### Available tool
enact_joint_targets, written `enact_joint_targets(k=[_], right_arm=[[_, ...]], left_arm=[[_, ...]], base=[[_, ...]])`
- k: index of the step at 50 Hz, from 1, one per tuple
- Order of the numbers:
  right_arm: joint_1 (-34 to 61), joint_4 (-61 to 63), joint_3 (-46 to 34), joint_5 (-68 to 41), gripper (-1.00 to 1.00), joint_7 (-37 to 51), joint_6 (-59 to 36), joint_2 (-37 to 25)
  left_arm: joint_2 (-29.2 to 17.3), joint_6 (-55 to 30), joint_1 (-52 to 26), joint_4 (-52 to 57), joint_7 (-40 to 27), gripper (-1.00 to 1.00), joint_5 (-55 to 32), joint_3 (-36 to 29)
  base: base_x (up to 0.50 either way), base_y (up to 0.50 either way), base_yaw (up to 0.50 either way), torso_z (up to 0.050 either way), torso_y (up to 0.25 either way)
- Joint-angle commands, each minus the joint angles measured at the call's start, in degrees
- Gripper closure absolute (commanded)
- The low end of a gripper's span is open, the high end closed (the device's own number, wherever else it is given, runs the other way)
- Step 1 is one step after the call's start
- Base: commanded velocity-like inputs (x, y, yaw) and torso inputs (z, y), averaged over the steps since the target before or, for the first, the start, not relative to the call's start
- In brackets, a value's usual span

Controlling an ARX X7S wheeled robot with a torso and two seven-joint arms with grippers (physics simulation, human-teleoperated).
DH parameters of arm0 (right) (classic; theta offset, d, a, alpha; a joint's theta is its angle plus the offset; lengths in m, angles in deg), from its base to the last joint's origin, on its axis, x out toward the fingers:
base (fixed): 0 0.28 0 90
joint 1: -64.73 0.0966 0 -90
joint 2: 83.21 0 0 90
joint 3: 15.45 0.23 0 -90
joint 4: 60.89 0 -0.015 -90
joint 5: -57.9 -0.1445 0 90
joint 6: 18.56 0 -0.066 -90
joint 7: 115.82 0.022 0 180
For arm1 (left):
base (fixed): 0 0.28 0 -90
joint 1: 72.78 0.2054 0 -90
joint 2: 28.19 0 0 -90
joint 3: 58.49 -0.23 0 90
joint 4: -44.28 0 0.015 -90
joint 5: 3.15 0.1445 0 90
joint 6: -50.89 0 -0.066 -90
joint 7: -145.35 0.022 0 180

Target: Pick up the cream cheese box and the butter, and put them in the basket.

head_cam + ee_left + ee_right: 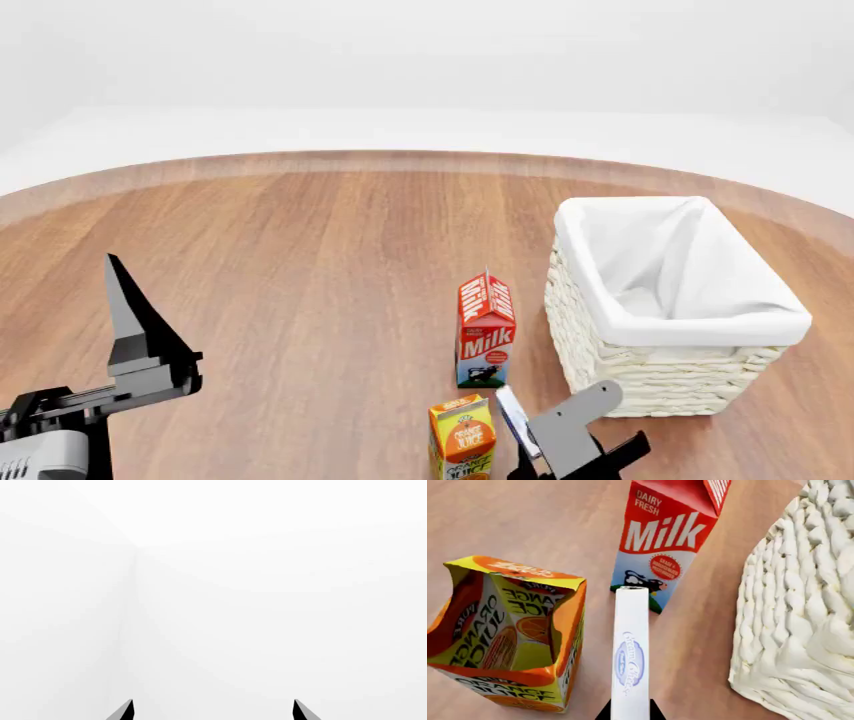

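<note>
Head view, left to right. The left gripper (134, 330) is raised over bare wooden table (307, 260), well apart from every package; its wrist view shows only blank white between two spread fingertips, so the jaws stand apart and hold nothing. The orange juice carton (463, 436) stands at the near edge, the milk carton (486, 330) just behind it. The cream cheese box (515, 420) sits just right of the juice carton, between it and the basket (667, 375). In the right wrist view the box (630, 655) rises edge-on from between the fingers of the right gripper (630, 714), which appears clamped on its broad faces. Judged light, stiff and smooth-skinned cardboard, it is best pinched across the thin dimension. The butter is not in view.
</note>
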Motion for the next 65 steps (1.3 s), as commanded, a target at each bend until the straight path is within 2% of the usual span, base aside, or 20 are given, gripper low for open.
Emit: enact_joint_targets(k=[1,15,24,28,33,39,41,56,62,65], right_arm=[[-3.31,16.21,8.61,-2.89,1.0,8.84,-2.72,-2.69],[-3.55,27.51,13.9,-8.36,1.0,13.38,-3.86,-6.4],[1.77,33.41,19.16,-11.76,1.0,18.58,-7.07,-10.54],[4.74,35.31,22.94,-18.49,1.0,23.03,-7.22,-13.75],[8.28,35.52,20.91,-23.34,1.0,27.55,-3.63,-18.71],[17.98,35.55,13.83,-26.83,1.0,32.91,2.17,-27.05],[20.22,35.39,14.23,-29.66,1.0,34.75,2.89,-29.02],[32.31,32.57,20.67,-37.61,1.0,34.16,3.88,-37.09],[33.93,29.48,21.89,-41.18,1.0,31.58,5.02,-37.68],[38.32,26.97,21.19,-44.24,1.0,27.51,3.17,-36.13]], left_arm=[[0.91,-0.08,0.35,0.35,1.07,-1.0,0.99,1.22],[0.61,-0.14,0.43,0.77,0.74,-1.0,0.92,1.32],[0.48,-0.2,0.5,0.98,0.49,-1.0,1.02,1.33],[0.44,-0.2,0.6,1.11,0.39,-1.0,1.02,1.31],[0.35,-0.33,0.65,1.38,0.27,-1.0,1.12,1.24],[0.27,-0.32,0.63,1.4,0.22,-1.0,1.15,1.09],[0.21,-0.39,0.62,1.48,0.18,-1.0,1.13,1.09],[-0.22,-0.94,0.37,1.91,0.03,-1.0,0.85,0.91],[-0.38,-1.37,0.27,2.35,-0.05,-1.0,0.84,0.74],[-0.45,-1.58,0.25,2.58,-0.12,-1.0,0.91,0.67]], base=[[0.0,0.0,0.0,0.0,0.0],[0.0,0.0,0.0,0.0,0.0],[0.0,0.0,0.0,0.0,0.0],[0.0,0.0,0.0,0.0,0.0],[0.0,0.0,0.0,0.0,0.0],[0.0,0.0,0.0,0.0,0.0],[0.0,0.0,0.0,0.0,0.0],[0.0,0.0,0.0,0.0,0.001],[0.0,0.0,0.0,0.0,0.0],[0.0,0.0,0.0,0.0,0.0]])
